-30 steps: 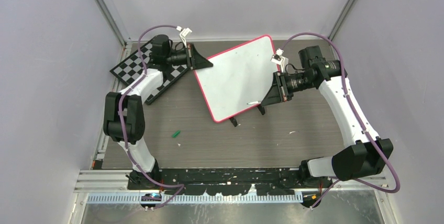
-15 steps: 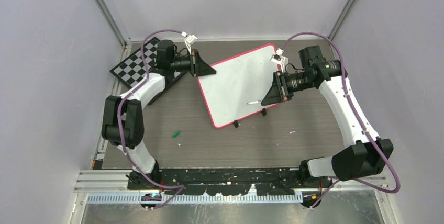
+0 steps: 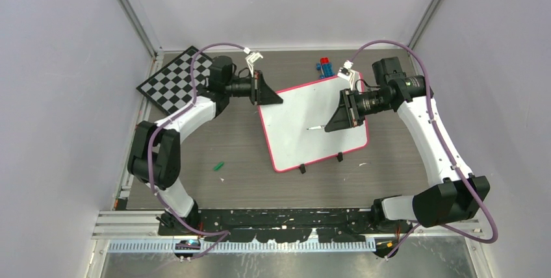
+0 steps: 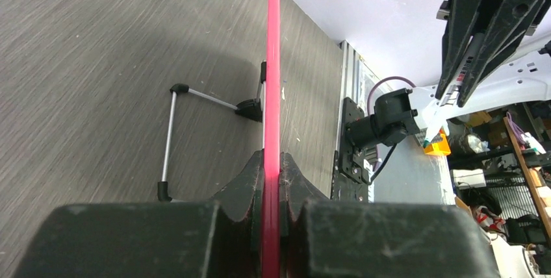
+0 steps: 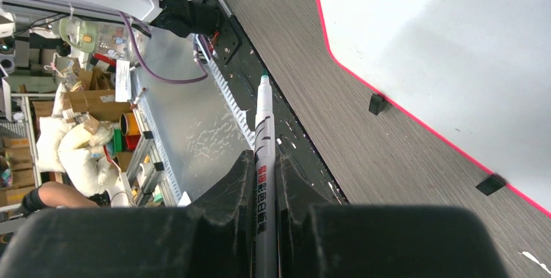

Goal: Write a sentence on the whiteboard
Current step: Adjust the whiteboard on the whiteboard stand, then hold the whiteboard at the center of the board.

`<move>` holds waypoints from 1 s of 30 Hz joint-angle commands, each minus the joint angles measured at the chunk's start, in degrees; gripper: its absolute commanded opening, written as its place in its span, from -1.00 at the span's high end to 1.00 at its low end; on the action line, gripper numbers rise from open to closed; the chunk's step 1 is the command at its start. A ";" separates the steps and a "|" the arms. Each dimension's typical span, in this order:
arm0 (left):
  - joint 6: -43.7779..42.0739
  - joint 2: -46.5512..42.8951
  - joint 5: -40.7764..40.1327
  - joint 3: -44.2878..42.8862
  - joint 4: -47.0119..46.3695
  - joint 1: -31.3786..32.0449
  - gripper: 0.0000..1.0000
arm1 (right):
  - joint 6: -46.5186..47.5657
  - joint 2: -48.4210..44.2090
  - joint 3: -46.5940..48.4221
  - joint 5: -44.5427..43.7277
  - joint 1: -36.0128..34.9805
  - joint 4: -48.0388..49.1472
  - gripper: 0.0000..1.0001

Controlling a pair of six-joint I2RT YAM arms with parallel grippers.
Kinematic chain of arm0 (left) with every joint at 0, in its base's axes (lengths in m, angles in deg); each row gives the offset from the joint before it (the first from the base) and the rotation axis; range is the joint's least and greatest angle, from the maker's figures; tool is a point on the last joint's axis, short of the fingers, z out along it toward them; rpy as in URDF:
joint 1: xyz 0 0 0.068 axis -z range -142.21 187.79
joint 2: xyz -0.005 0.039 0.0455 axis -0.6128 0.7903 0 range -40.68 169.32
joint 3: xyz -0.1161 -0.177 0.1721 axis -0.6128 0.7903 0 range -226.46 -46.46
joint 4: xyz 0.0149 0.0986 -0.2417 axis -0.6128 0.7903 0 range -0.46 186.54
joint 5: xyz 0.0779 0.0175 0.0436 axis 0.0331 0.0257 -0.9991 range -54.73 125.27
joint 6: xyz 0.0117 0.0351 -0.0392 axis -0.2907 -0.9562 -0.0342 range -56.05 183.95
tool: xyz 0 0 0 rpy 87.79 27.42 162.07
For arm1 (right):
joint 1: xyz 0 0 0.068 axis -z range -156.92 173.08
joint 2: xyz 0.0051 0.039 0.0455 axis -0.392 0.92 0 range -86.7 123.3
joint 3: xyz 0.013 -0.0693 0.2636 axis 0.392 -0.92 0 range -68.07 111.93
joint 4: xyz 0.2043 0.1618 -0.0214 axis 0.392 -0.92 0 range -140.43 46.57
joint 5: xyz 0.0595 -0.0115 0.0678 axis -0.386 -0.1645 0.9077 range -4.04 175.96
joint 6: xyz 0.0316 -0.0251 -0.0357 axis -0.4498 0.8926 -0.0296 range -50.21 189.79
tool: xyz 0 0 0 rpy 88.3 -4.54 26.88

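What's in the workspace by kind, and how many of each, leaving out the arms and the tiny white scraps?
Boards: 2 (whiteboard, chessboard)
Marker: 1
Green piece: 1
Red-and-blue cluster: 1, too small to split into parts
Total: 5

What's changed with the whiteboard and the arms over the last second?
The left gripper, shut on the rim of the whiteboard, has swung it right and toward the near edge, clearing the chessboard and revealing small red and blue blocks behind. The right gripper stayed roughly in place, shut on the marker; the green piece hasn't moved.
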 commanded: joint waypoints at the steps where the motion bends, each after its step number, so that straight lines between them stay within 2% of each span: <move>1: -1.59 -1.72 1.37 2.34 6.48 3.82 1.00 | 0.95 -2.01 0.47 0.93 0.12 -0.31 0.99; 9: -4.91 -6.47 -5.15 2.99 13.08 4.24 1.00 | -3.40 -2.70 -0.50 -1.71 -0.16 4.49 0.99; 12: -8.22 -7.30 -5.62 0.38 19.63 4.14 0.40 | -4.90 -2.77 -0.30 -2.00 -0.73 6.24 1.00; 14: -10.86 -7.83 -5.42 -2.09 24.45 3.95 0.22 | -6.57 -3.00 -0.26 -2.89 -1.42 8.51 0.99; 16: -12.65 -8.64 -5.03 -3.90 29.10 2.99 0.14 | -8.21 -3.19 0.29 -4.94 -2.55 10.77 0.99; 19: -14.95 -9.96 -3.96 -5.61 33.37 0.55 0.11 | -9.23 -2.94 2.00 -9.67 -5.77 13.39 1.00; 24: -17.19 -10.95 -2.69 -5.25 35.42 -2.39 0.10 | -10.18 -2.33 3.71 -19.93 -14.42 18.46 0.99; 30: -19.04 -9.35 0.41 -7.45 36.97 -2.97 0.23 | -13.57 0.04 4.77 -26.60 -19.75 24.31 0.99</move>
